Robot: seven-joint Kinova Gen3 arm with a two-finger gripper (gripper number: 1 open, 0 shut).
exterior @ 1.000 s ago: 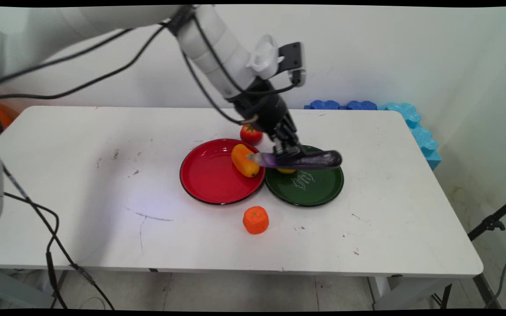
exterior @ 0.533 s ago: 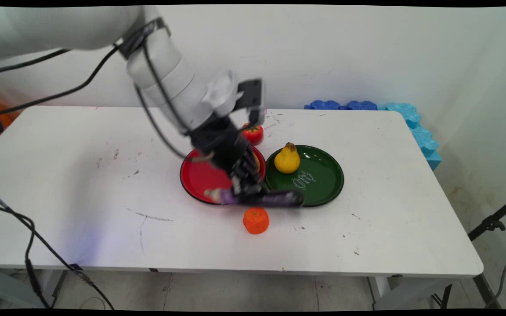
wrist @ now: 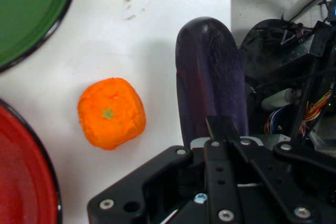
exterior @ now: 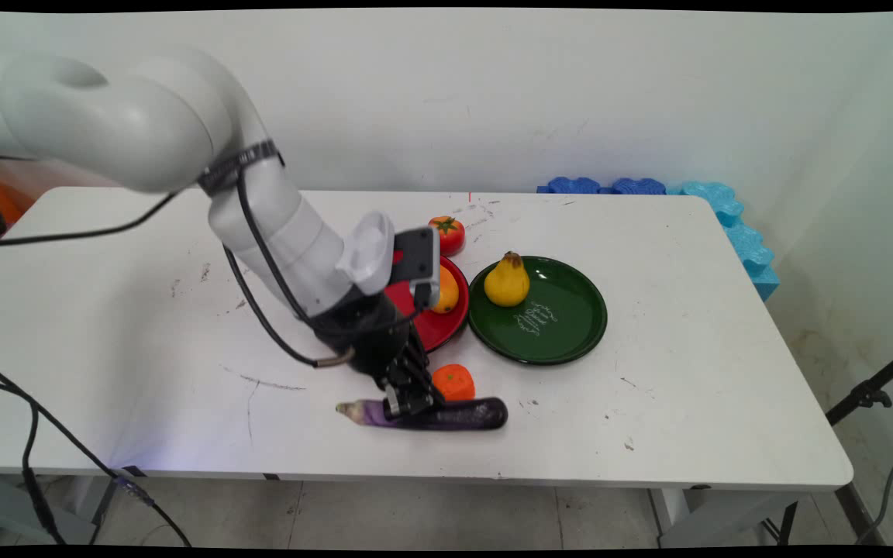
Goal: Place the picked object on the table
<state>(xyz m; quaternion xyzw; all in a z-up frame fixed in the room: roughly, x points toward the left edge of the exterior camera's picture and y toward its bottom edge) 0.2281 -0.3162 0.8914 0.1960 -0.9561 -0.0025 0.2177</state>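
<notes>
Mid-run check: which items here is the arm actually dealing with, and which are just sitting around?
In hand:
- black two-finger gripper, jaws shut on the long dark purple eggplant, low at the white table's near edge

Lying about:
- small orange tangerine, just behind the eggplant
- red round plate with an orange fruit
- green round plate with a yellow pear
- red tomato

I see the eggplant [exterior: 435, 415] held lengthwise above the table [exterior: 144, 310] near its front edge, the gripper [exterior: 409, 401] shut on it. The mandarin [exterior: 453, 382] sits just behind it. Behind that are two plates [exterior: 446, 329] side by side; the right plate [exterior: 563, 325] carries the pear [exterior: 506, 280]. The tomato [exterior: 447, 232] lies farthest back.
</notes>
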